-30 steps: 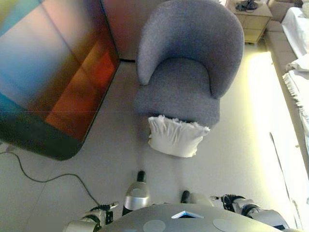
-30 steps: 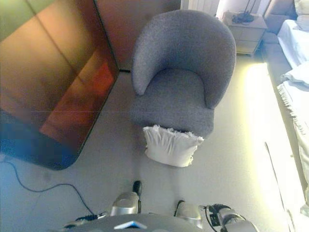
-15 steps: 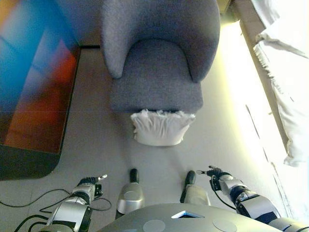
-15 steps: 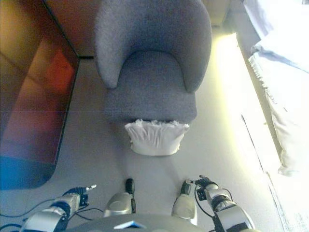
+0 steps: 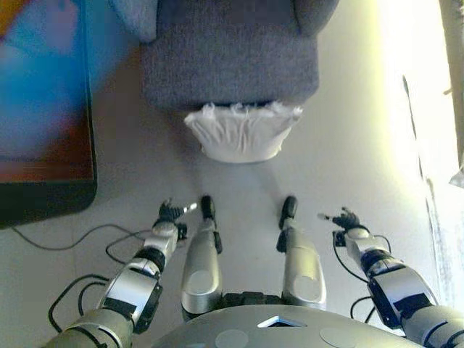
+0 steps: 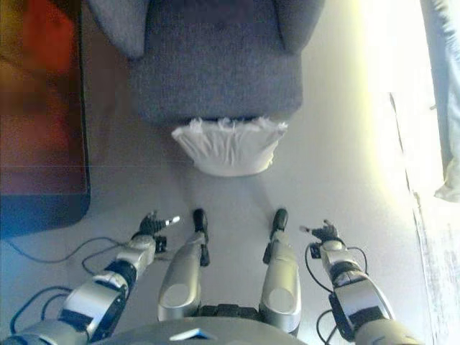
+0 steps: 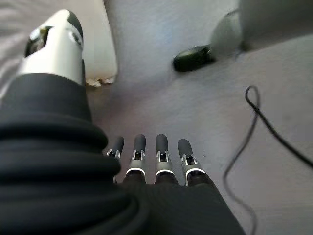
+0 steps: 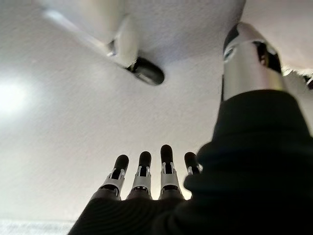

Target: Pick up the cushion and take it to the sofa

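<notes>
Since the earlier frames both arms have been brought forward into view and the camera has been carried closer and tipped further down, so that only the seat and the front ends of the arms of the grey upholstered armchair [image 5: 230, 61] are seen. The white frilled fabric cushion [image 5: 243, 132] is found on the floor, resting against the armchair's front edge, well ahead of both hands. A soft cushion could be pushed under the seat edge or gripped by one corner only if the hands are closed unevenly; it might then sag and slip. The left hand [image 7: 156, 156] and the right hand [image 8: 146, 171] are held low above the floor with fingers extended and relaxed; nothing is held or touched by either.
</notes>
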Tool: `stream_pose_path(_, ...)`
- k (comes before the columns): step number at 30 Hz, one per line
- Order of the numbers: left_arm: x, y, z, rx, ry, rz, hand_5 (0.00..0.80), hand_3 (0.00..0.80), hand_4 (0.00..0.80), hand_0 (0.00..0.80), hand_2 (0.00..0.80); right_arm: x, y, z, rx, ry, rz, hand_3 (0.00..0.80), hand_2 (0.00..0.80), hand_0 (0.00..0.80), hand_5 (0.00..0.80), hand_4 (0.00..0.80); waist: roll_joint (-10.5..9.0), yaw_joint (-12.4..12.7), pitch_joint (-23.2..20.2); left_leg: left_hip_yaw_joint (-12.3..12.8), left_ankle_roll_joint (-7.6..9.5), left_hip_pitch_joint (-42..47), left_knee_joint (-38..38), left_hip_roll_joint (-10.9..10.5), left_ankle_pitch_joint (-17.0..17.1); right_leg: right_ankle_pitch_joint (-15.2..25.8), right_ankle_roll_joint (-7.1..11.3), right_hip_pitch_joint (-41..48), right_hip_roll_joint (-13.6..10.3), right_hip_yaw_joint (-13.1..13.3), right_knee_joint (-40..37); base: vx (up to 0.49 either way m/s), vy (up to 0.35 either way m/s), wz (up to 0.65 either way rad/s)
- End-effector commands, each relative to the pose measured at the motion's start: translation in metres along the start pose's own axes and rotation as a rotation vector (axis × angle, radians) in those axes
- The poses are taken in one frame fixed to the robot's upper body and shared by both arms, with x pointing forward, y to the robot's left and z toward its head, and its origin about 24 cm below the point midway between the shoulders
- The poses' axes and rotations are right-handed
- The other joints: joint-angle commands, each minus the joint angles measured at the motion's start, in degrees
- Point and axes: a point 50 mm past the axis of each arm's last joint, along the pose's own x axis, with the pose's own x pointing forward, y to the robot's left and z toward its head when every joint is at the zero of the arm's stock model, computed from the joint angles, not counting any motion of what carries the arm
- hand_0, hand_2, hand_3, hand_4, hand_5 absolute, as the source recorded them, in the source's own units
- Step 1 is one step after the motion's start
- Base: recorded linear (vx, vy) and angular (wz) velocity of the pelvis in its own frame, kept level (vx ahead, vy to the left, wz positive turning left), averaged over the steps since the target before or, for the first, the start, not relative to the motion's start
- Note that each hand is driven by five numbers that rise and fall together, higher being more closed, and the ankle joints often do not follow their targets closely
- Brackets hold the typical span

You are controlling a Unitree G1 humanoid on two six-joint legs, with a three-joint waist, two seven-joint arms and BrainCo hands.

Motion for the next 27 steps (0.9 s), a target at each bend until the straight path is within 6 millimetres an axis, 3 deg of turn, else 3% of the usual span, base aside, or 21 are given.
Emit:
stream_pose_path(1, 0.004, 0.016, 0.011, -0.031, -0.051, 0.099, 0.0, 0.0, 0.0, 0.0, 0.0, 0.001, -0.008, 0.031, 0.065, -0.131, -0.081, 0.0, 0.0, 0.0, 0.0, 0.0, -1.02, -1.15, 0.96, -2.53, 2.33, -6.31, 5.9, -1.56, -4.41, -4.38, 1.01, -0.66, -2.54, 1.27, 2.24, -0.085, 0.094, -0.03)
stream_pose_path(5, 0.008, 0.02, 0.056, -0.15, -0.185, 0.15, 0.0, 0.0, 0.0, 0.0, 0.0, -0.003, -0.018, 0.084, 0.117, -0.322, -0.133, 0.0, 0.0, 0.0, 0.0, 0.0, -0.37, -1.88, 3.71, -2.52, 2.47, -11.5, 7.79, -2.01, -4.0, -4.41, 0.8, -5.83, -2.26, 2.06, 4.29, -0.061, 0.084, -0.04)
stream_pose_path(9, 0.007, 0.028, 0.093, -0.326, -0.286, 0.174, 0.0, 0.0, 0.0, 0.0, 0.0, -0.01, -0.026, 0.123, 0.149, -0.446, -0.183, 0.0, 0.0, 0.0, 0.0, 0.0, -0.28, -2.06, 3.82, -3.02, 2.62, -17.52, 10.07, -2.22, -3.96, -4.95, 0.4, -11.93, -1.8, 2.69, 6.8, -0.012, 0.046, 0.03)
stream_pose_path(17, -0.001, 0.053, 0.15, -0.394, -0.506, 0.284, 0.0, 0.0, 0.0, 0.0, 0.0, -0.023, -0.046, 0.167, 0.27, -0.573, -0.278, 0.0, 0.0, 0.0, 0.0, 0.0, -0.83, -2.08, 3.82, -4.48, 3.34, -28.52, 13.67, -1.71, -4.0, -5.61, -0.18, -23.28, -0.45, 4.24, 11.4, 0.008, -0.01, 0.07)
stream_pose_path(26, -0.012, 0.081, 0.192, -0.457, -0.657, 0.346, 0.0, 0.0, 0.0, 0.0, 0.0, -0.044, -0.074, 0.215, 0.316, -0.735, -0.386, 0.0, 0.0, 0.0, 0.0, 0.0, -0.2, -2.08, 3.82, -5.91, 4.12, -40.27, 20.21, -1.67, -5.6, -7.07, -0.86, -35.46, -0.55, 5.57, 19.75, 0.01, 0.015, 0.08)
stream_pose_path(27, -0.012, 0.082, 0.193, -0.461, -0.651, 0.346, 0.0, 0.0, 0.0, 0.0, 0.0, -0.046, -0.076, 0.219, 0.316, -0.75, -0.396, 0.0, 0.0, 0.0, 0.0, 0.0, -0.05, -2.13, 3.82, -6.23, 3.69, -40.59, 21.52, -1.57, -7.6, -8.99, -0.47, -36.03, -0.5, 6.15, 21.68, 0.068, 0.06, 0.04)
